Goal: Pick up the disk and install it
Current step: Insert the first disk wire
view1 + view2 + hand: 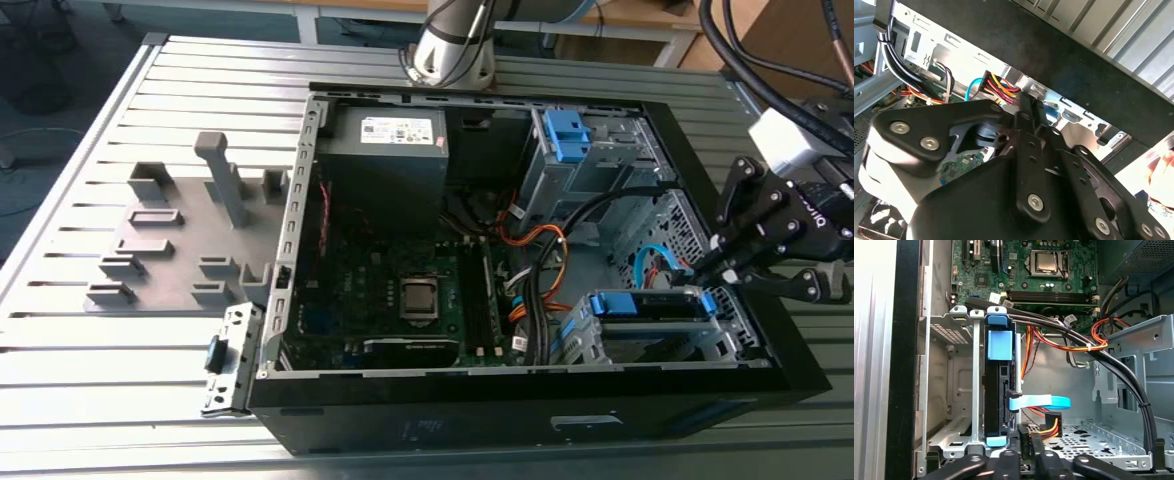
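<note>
**Table** point(80, 330): slatted metal. In the exterior view bare slats lie open on every side of the case point(534, 420). A grey plate point(174, 240) with upright blocks lies beside the case on the exterior view's left, well apart from the gripper.

**Case:** lies on its side with the lid off, so the interior is open from above. A black wall bounds its near edge and its edge on the exterior view's right.

**Board** point(400, 290): covers part of the case floor. In the first wrist view it lies beyond the cage.

**Cage** point(587, 335): silver, in the near corner of the case on the exterior view's right. A second cage at the far side of the case carries a blue latch point(567, 135).

**Disk** point(647, 303): sits in the near cage with its blue carrier uppermost. In the first wrist view the disk point(996, 390) stands edge-on between the cage uprights, with an open bay of bare case floor beside it.

**Gripper** point(714, 268): hangs over the case wall next to the cage, tips just beside the end of the disk. Contact cannot be told. In both wrist views the gripper point(1027, 437) point(1026, 107) is nearly closed, with a small gap between the fingers point(1030, 145). In the second wrist view its black linkage hides most of the case interior.

**Cables:** a black bundle point(1114, 365) crosses above the open bay. A flat blue cable point(1039, 401) reaches out from the disk's edge. A red-and-yellow wired plug point(1051, 422) lies just beside the fingertips.
</note>
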`<state>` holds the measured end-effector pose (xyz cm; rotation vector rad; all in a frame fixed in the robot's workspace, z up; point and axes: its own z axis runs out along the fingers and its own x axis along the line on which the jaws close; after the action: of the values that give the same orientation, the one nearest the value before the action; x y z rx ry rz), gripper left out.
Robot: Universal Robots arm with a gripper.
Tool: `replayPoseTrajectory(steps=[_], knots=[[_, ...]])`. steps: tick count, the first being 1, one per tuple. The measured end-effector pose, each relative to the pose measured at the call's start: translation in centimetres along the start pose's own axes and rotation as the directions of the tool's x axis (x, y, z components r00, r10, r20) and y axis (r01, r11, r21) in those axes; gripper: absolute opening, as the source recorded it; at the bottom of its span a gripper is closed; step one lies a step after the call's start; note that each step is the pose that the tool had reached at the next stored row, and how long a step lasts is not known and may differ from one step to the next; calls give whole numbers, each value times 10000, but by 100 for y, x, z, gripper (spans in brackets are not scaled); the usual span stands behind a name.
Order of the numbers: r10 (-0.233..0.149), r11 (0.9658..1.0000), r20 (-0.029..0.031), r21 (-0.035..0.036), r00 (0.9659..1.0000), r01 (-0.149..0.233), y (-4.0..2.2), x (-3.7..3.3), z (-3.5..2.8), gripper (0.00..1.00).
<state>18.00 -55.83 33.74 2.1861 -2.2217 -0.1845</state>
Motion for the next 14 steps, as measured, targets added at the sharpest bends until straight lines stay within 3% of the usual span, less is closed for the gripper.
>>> replayPoseTrajectory(steps=[2,10,14], knots=[[0,10000,-1,0,10000,0,0,0,0,16],[0,10000,-2,2,10000,0,7,-1,1,16],[-1,10000,-2,16,10000,1,125,3,16,16]])
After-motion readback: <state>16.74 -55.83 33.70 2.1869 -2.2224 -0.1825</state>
